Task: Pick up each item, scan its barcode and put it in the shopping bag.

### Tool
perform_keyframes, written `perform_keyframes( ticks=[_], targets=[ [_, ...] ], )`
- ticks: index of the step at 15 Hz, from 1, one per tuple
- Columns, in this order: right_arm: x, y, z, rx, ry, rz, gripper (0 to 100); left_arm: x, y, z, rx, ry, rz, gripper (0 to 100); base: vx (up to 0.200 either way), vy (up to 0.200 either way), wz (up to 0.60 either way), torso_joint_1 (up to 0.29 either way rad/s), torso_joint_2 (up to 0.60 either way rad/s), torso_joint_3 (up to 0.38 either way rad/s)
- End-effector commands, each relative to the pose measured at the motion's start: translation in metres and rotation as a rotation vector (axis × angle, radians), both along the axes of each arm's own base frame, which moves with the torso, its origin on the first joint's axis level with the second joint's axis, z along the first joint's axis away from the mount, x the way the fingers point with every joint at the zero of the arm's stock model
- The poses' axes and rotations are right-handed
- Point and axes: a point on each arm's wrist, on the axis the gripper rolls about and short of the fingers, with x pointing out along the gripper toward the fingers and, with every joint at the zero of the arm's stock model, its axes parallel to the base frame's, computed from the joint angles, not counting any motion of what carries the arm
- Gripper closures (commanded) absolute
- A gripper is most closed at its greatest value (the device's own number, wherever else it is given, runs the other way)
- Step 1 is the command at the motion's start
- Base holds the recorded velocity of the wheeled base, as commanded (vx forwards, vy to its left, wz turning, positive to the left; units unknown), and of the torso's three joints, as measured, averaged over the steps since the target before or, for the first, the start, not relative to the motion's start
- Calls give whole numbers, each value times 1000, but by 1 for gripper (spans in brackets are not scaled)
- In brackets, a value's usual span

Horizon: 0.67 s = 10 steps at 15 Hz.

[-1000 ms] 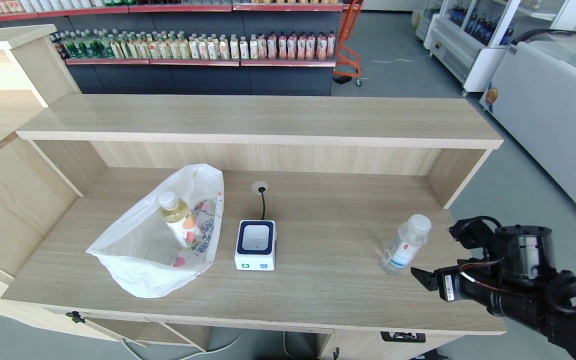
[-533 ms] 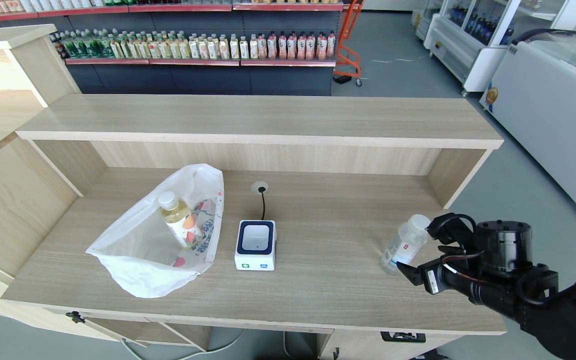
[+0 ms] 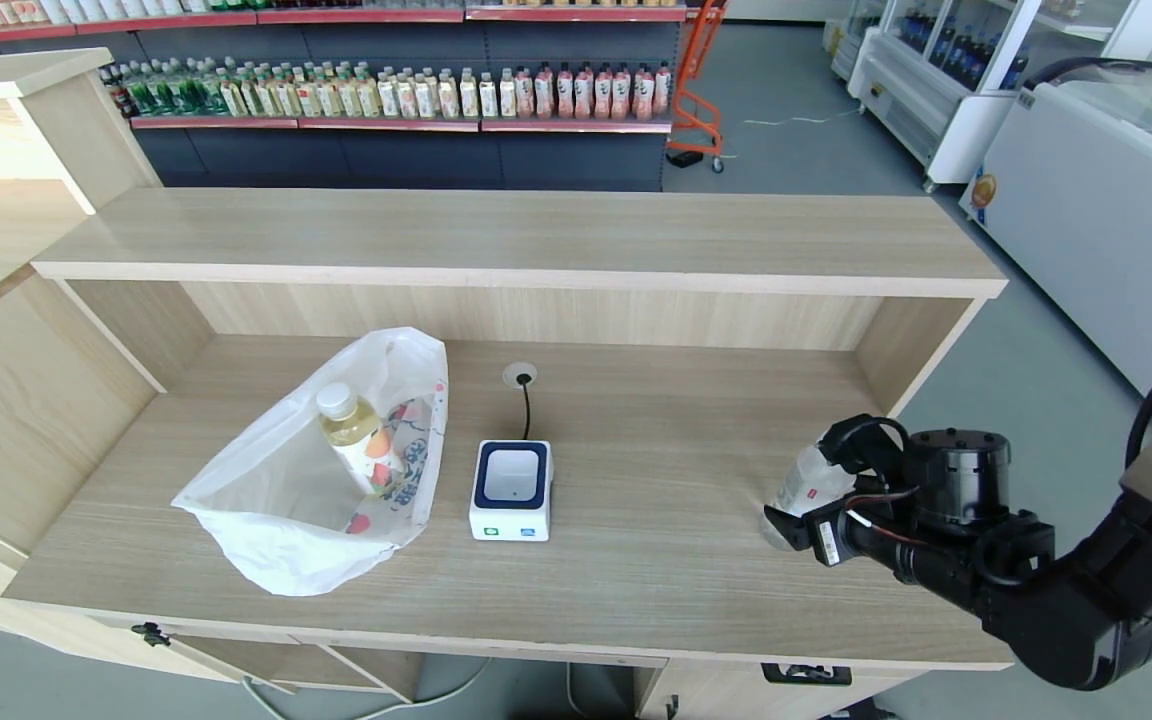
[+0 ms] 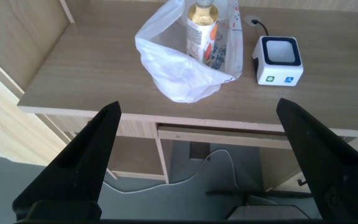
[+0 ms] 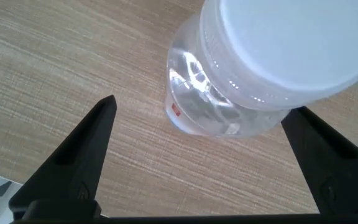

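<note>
Presently, I have the right gripper (image 3: 808,485) at the right end of the wooden counter (image 3: 636,560), with its jaws spread wide on either side of the clear water bottle (image 3: 798,492). The right wrist view looks down past the bottle's white cap: one dark finger stands on each side of the bottle's body, with bare counter showing between the left finger and the plastic, so I judge that nothing is pinched yet. The bottle stands on the counter, well apart from the barcode scanner (image 3: 511,477), a small white box with a dark-framed window facing up, its black cable (image 3: 525,405) running back to a grommet in the counter. Just beside the scanner, on its left, lies the white plastic shopping bag (image 3: 236,510), mouth open toward me, and inside it leans a bottle of yellowish drink (image 3: 361,440) with a pale cap and a fruit-printed label. The left gripper (image 4: 197,106) hangs out in front of the counter's near edge, jaws spread and holding nothing; its wrist view looks across at the bag and the scanner. As to progress, I read one item as already bagged and the water bottle as the only item left out on the counter. For that bottle every step remains: closing on it, lifting it, presenting its barcode over the scanner window, and carrying it across to the bag. I judge the task roughly half complete, with the grasp as the step in hand.
</note>
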Motion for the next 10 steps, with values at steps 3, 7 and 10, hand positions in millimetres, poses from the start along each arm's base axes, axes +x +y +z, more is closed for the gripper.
perform_keyframes(
  ticks=[3,7,10],
  targets=[
    [19,8,-11,1,-5,6,0,0,0,0,0,0,1,0,0,0,0,0,0,0],
    [31,14,-17,3,-16,16,0,0,0,0,0,0,1,0,0,0,0,0,0,0],
    [36,22,-23,5,-17,34,0,0,0,0,0,0,1,0,0,0,0,0,0,0]
  ],
)
